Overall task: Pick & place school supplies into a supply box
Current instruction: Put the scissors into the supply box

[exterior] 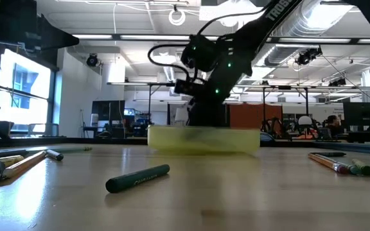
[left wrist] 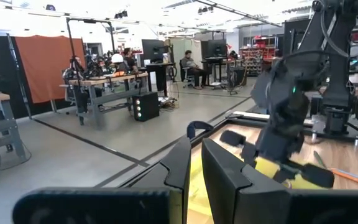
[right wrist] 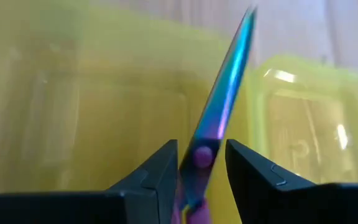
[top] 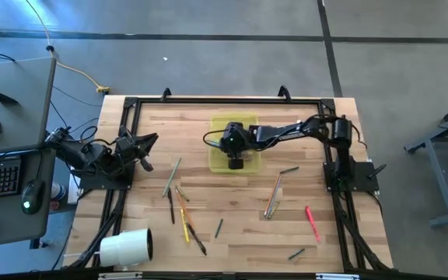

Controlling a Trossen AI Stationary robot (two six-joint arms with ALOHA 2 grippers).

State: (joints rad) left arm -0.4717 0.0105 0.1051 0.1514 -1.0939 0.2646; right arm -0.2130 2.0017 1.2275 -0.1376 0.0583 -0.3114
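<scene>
Right end effector [right wrist: 201, 165] hangs directly over the open yellow-green supply box [top: 218, 148] at the far middle of the wooden surface [top: 239, 237], its fingers clamped on the scissors [right wrist: 219, 118], whose iridescent blades point down toward the box halves. Left end effector [top: 142, 149] waits at the left edge, fingers close together around nothing. Pens and pencils [top: 181, 210] lie scattered nearer the front, with a pink marker [top: 311, 222] to the right and a white roll [top: 127, 247] at the front left.
</scene>
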